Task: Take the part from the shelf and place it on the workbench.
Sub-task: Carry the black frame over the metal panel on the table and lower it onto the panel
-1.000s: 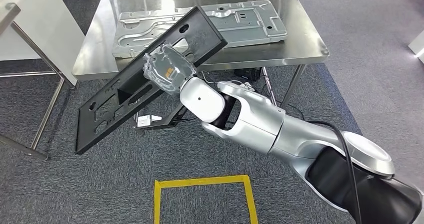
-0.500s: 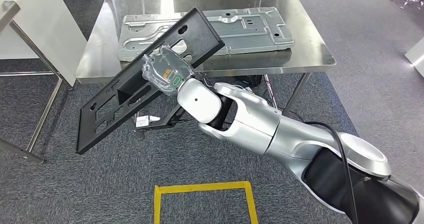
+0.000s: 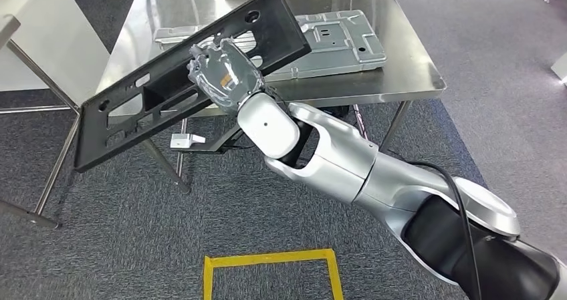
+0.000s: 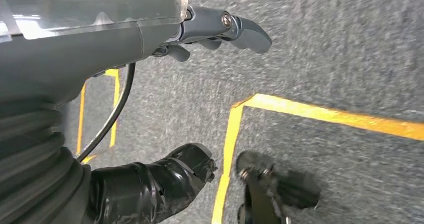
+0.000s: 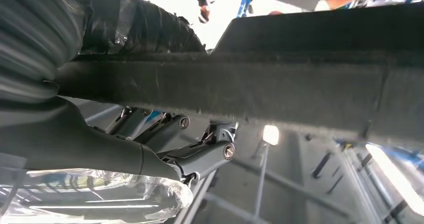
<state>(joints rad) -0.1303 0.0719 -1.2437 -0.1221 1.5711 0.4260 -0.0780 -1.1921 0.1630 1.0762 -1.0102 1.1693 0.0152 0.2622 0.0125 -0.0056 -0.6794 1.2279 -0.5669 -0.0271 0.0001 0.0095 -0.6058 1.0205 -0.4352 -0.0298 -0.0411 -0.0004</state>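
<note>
Grey carpet runs under a steel workbench [image 3: 414,59] ahead of us, with a yellow taped square [image 3: 271,260] on the floor near our feet and a silver stamped plate [image 3: 334,36] already lying on the bench top. We hold the long black part [image 3: 134,106] in our right hand [image 3: 224,79], fingers wrapped over its lower edge near the middle; the right wrist view shows the dark edge of the part [image 5: 300,92] pressed against the thumb and the fingers [image 5: 210,154] hooked beneath it, so the grip looks firm. Compared with a second ago, the part sits higher and flatter: its far end still overlaps the bench top and partly covers the silver plate, and its near end has risen a little. The whole scene has also shifted a little, so some of that is our own camera moving. We judge this as the carry turning into the placement, with the part raised to clear the bench edge. Its near end still overhangs the carpet well off the bench, so more reach forward seems needed before release. Our left hand [image 4: 220,32] hangs over the carpet, fingers loosely apart and holding nothing.
</note>
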